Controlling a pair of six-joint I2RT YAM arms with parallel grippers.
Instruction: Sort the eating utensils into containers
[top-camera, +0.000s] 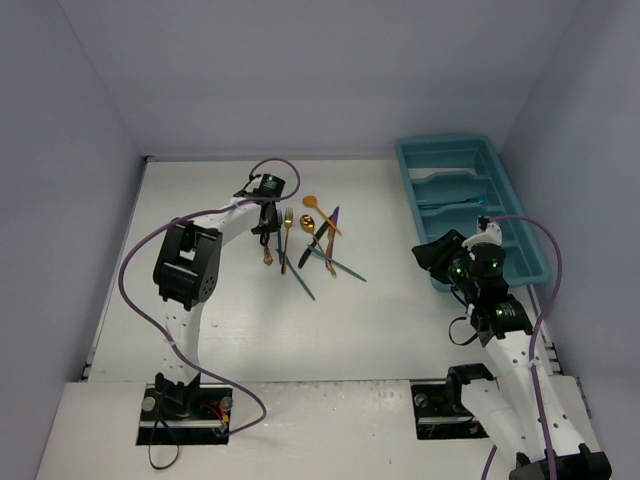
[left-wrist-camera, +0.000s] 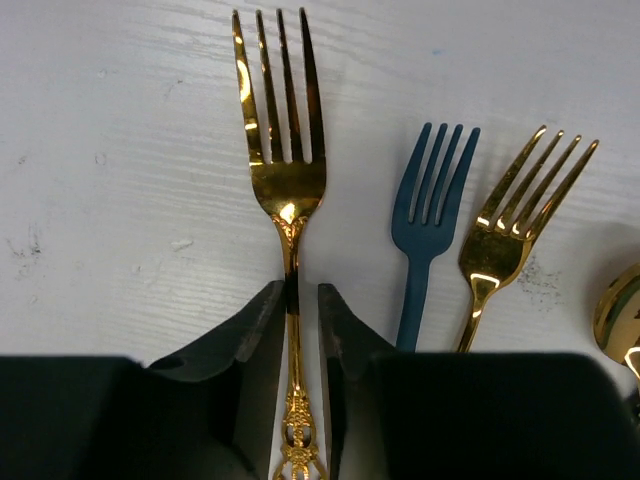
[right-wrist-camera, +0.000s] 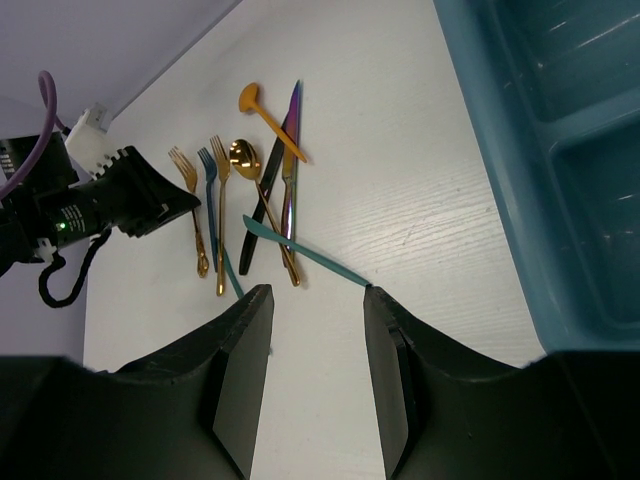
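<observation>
"Teal tray (top-camera: 440, 141) first: where is it?"

"Far right on the white table (top-camera: 250, 320), its near end hidden behind my right arm (top-camera: 500, 320). Pale shapes lie in its sections; I can't make them out."

"Your hands?"

"My right gripper (right-wrist-camera: 317, 292) hangs beside the tray, fingers apart, nothing between them. My left gripper (left-wrist-camera: 300, 300) is at the utensils (top-camera: 315, 240) mid-table, fingers close on either side of the handle of an ornate gold fork (left-wrist-camera: 285, 180). A sliver of table shows on one side, so whether they pinch it I cannot tell."

"Smaller things?"

"A blue fork (left-wrist-camera: 425, 215) and a plain gold fork (left-wrist-camera: 505, 240) lie just beside, handles hidden under my finger. A gold spoon (left-wrist-camera: 618, 315) is cut off at the edge."
</observation>
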